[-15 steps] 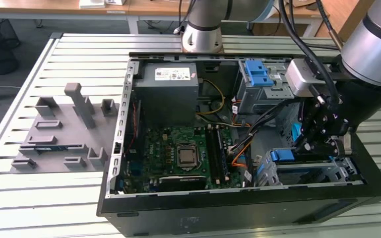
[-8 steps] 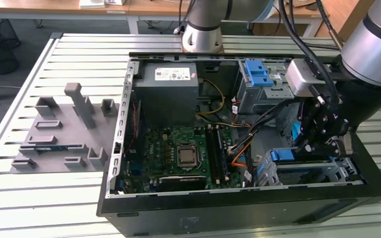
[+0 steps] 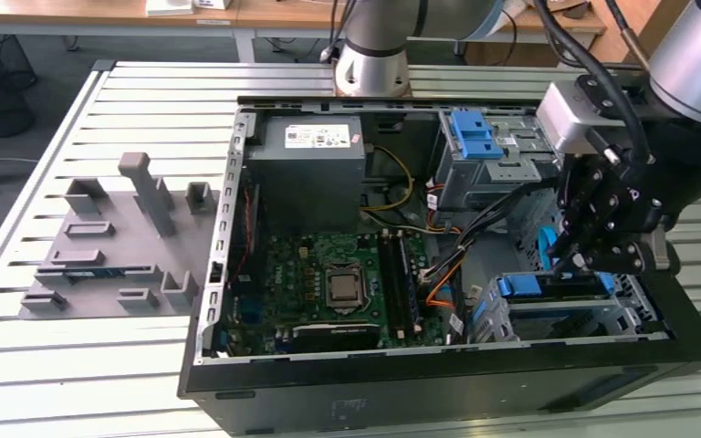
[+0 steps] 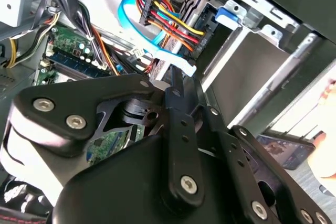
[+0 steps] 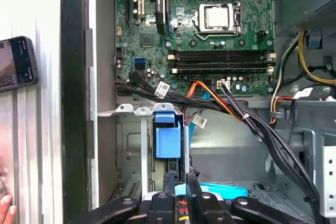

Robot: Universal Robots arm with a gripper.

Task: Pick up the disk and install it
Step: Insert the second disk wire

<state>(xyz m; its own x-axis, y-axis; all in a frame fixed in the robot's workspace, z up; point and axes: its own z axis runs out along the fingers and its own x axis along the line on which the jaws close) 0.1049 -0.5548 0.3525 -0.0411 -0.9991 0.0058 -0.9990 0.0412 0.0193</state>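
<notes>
The gripper [image 3: 582, 265] is being held low inside the open computer case [image 3: 326, 401], just above the drive bay; whether its fingers are gripping anything cannot be told; the disk [image 3: 554, 286], blue-railed, is being seated in the bay; black cables [image 5: 247, 119] are being draped beside it; beyond, the motherboard [image 3: 332, 283] and grey power supply [image 3: 311, 160] are being left exposed.

We log: bright even daylight | table [image 3: 107, 365] slats glare white | case [image 3: 448, 383] interior shadowed | near gripper [image 4: 173, 85] housing soft, unfocused
</notes>
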